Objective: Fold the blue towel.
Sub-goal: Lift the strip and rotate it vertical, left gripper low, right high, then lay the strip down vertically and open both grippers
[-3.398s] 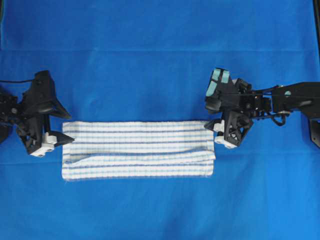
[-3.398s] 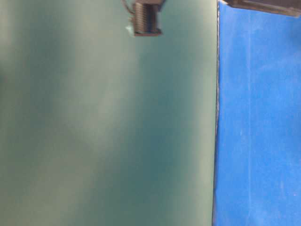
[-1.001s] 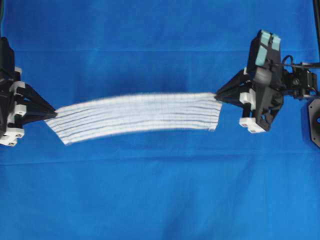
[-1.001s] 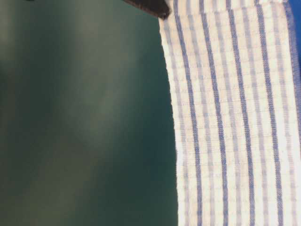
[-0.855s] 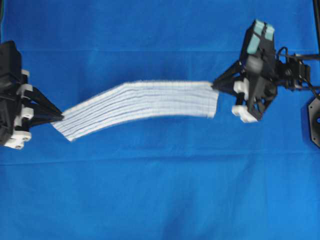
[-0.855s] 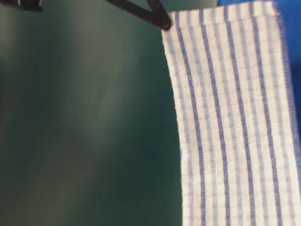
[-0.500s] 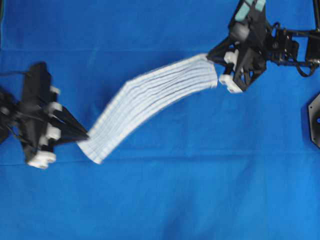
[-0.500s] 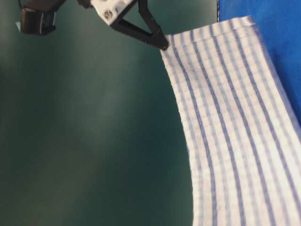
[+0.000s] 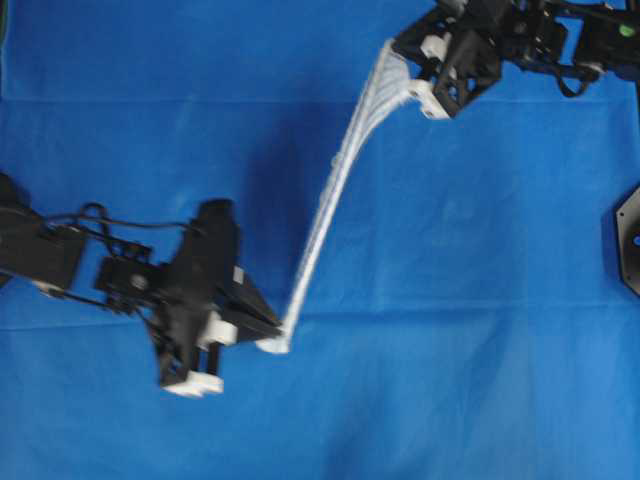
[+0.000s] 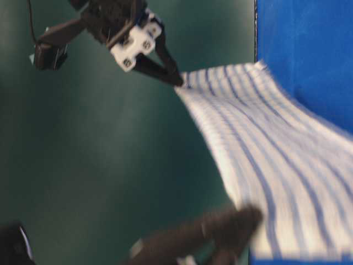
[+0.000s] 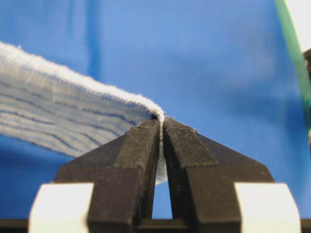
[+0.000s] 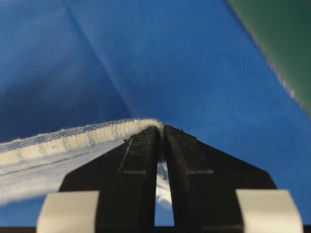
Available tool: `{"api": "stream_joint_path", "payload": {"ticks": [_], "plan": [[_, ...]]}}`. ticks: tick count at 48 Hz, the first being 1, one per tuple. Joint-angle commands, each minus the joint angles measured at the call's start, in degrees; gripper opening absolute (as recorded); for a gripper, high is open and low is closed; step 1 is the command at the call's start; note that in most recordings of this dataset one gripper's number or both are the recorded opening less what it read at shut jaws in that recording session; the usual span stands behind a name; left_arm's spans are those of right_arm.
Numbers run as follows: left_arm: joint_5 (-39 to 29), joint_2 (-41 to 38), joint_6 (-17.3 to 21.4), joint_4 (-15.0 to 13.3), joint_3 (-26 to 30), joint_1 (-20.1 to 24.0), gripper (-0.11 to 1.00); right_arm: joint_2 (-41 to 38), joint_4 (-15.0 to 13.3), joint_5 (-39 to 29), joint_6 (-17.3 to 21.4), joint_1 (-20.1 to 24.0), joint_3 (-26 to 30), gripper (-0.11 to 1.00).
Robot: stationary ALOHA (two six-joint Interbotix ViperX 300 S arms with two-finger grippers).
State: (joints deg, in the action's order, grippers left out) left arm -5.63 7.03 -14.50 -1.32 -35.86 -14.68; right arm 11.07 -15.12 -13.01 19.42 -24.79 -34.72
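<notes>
Blue towel (image 9: pixel 325 215): white woven cloth with fine dark-blue and light-blue stripes, hemmed along the long edge, seen almost edge-on from overhead as a narrow taut band. It hung clear of the blue table covering (image 9: pixel 480 300), slung on a slant from near the front left of the covering up to its far edge right of the middle. In the table-level view it spread as a broad striped sheet (image 10: pixel 265 149), blurred toward the lower end.

Left gripper (image 9: pixel 278 330): black fingers, white mounts; jaws pinched tight on the towel's lower end, with the cloth edge caught between the tips (image 11: pixel 161 121).

Right gripper (image 9: pixel 398 48): same build; jaws clamped on the towel's upper end at the far edge of the covering, with the hem caught between the tips (image 12: pixel 160 128).

Table covering: plain bright-blue cloth, lightly creased, with bare open surface on every side of the towel. A dark green backdrop (image 10: pixel 110 165) showed beyond it.
</notes>
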Motion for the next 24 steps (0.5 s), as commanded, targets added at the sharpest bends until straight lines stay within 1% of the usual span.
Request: {"api": "stream_joint_path", "payload": {"ticks": [1,8,13,24], "plan": [[0.5,-1.9,1.1,0.1,4.5,-0.6,0.02,-0.7,-0.5,0.9,-0.2,-0.5,3.3,0.07],[0.4,-4.6,2.4,0.1,7.5,-0.6,0.02,-3.1,-1.7,0.9,-0.2,-0.8,6.3,0.07],[0.6,-5.8,2.6,0.2,8.8,-0.6,0.02,-3.7,-2.2,1.0,-0.2,-0.9,7.2,0.07],[2.3,-9.7,3.3,0.1,12.7,0.0,0.02,-2.1,-2.3,0.5,-0.1,-1.6,5.3,0.07]]}}
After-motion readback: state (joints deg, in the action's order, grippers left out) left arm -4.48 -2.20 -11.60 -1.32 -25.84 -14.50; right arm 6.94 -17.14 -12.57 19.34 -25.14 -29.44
